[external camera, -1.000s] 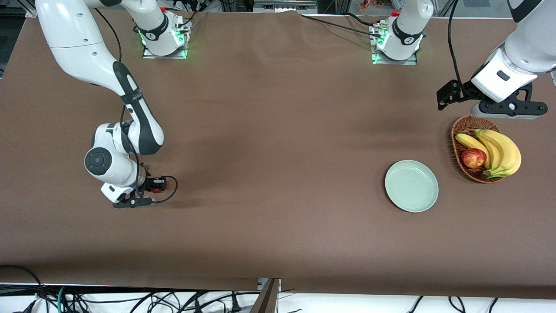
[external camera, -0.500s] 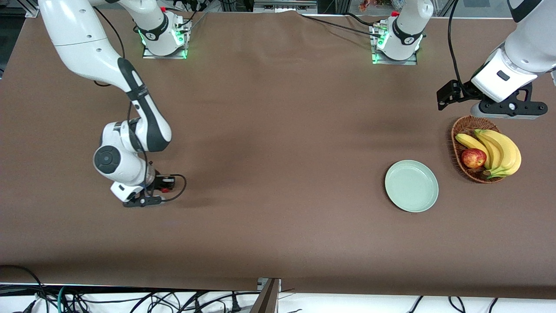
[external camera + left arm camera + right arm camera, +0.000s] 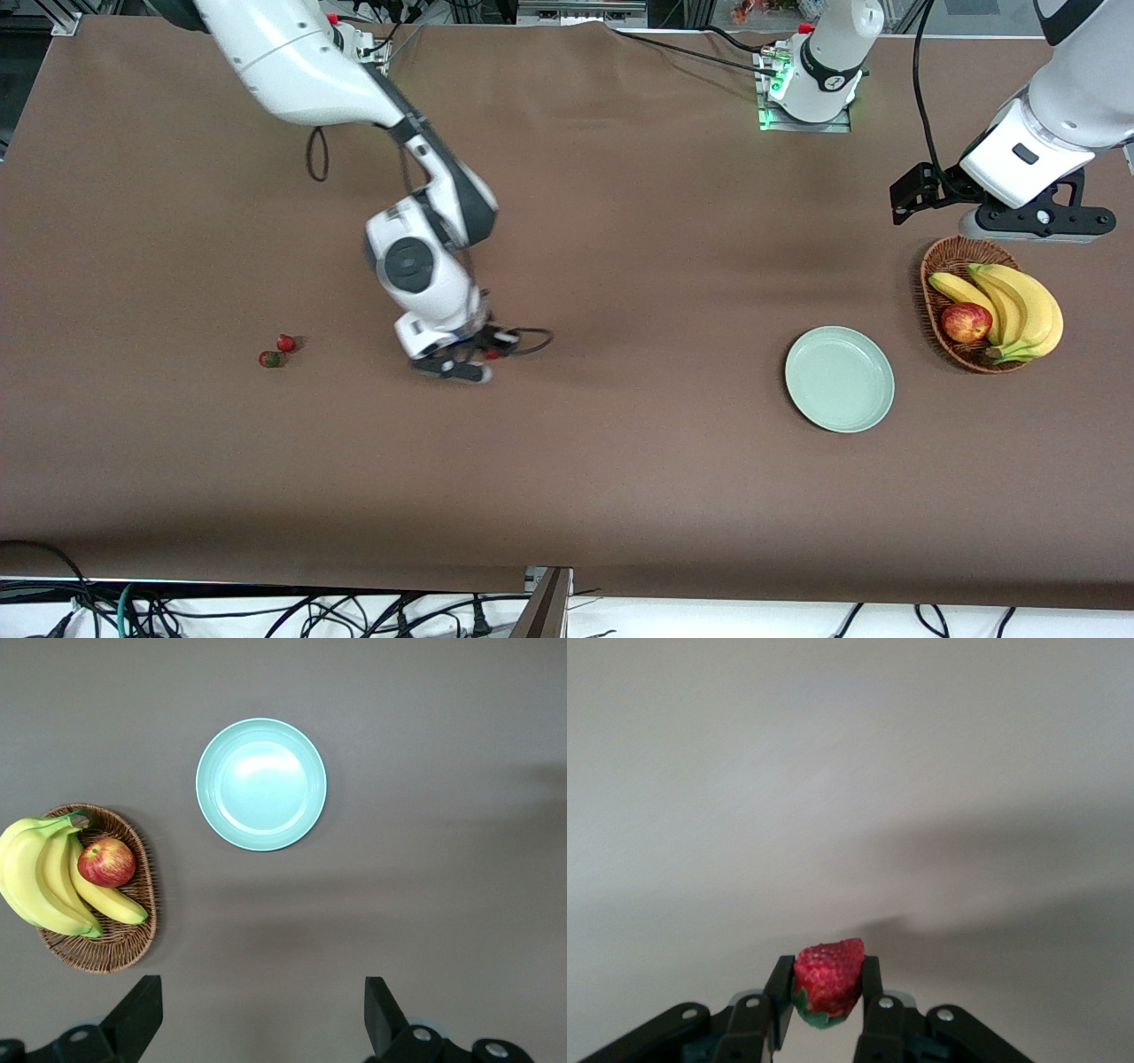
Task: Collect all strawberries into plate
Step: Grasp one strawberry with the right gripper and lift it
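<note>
My right gripper [image 3: 483, 356] hangs over the middle of the table, shut on a red strawberry [image 3: 828, 979] with its green cap between the fingers [image 3: 780, 992]. Two more strawberries [image 3: 285, 343] [image 3: 269, 359] lie side by side on the brown cloth toward the right arm's end. The pale mint-green plate [image 3: 839, 379] sits empty toward the left arm's end, and it also shows in the left wrist view as the plate [image 3: 261, 784]. My left gripper [image 3: 1032, 221] waits open above the table beside the basket, its gripper [image 3: 261, 1019] holding nothing.
A brown wicker basket [image 3: 930, 266] with bananas [image 3: 1019, 306] and a red apple [image 3: 966, 322] stands beside the plate at the left arm's end. The left wrist view also shows the basket [image 3: 146, 904]. Cables hang below the table's front edge.
My right arm has swung from its end of the table toward the middle with a strawberry in its gripper, uncovering two strawberries on the cloth. The left arm has not moved.
</note>
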Robot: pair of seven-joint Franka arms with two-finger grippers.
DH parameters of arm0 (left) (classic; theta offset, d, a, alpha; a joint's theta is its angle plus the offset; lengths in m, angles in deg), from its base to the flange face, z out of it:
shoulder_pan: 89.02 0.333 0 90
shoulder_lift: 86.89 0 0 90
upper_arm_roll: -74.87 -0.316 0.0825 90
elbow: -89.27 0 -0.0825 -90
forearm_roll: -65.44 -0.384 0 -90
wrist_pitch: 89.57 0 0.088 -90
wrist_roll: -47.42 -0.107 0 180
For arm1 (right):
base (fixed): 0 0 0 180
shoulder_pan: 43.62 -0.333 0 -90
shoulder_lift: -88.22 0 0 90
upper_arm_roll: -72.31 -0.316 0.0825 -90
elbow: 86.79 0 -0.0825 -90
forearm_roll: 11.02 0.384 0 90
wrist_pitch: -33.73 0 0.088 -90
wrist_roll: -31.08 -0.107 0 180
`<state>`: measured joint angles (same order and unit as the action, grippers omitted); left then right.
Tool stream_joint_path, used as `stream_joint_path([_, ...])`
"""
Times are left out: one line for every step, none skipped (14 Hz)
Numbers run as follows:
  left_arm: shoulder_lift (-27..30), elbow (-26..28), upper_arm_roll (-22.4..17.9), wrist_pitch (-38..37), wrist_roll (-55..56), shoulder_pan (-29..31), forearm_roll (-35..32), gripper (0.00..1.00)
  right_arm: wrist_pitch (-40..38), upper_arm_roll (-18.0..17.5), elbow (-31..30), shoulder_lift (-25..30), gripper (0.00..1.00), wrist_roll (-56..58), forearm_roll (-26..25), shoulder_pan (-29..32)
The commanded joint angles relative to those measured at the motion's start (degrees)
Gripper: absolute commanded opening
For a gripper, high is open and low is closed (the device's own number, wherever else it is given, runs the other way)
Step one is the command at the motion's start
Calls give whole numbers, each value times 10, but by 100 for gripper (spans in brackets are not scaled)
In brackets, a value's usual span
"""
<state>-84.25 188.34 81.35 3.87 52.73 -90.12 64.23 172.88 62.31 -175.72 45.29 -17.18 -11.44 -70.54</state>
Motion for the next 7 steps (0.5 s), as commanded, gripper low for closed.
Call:
stream_joint_path([-6,-16,1,-12,-7,0,9,100,29,6,65,-60,9,-30,-6,-43])
stream_joint_path([-5,-16,1,-12,-7,0,9,100,43,6,73,-73,9,-31,-6,-59])
stream_joint_path([-5,-16,0,-12,-7,0,9,100,50,6,77,-82,9,-32,-6,-72])
stream_joint_path([-5,-16,1,-12,-7,0,9,100,52,6,81,-88,9,-38,-6,-83])
stream_joint_path([-5,-16,0,-12,-9,0,9,100,52,6,82,-91,9,-51,-6,-92])
stream_joint_path([-6,-16,0,-12,-8,0,9,100,52,9,82,-92,15,-59,-6,-97])
stream_joint_path([-5,-16,0,-12,-8,0,9,100,52,10,82,-91,47,-59,-6,-97])
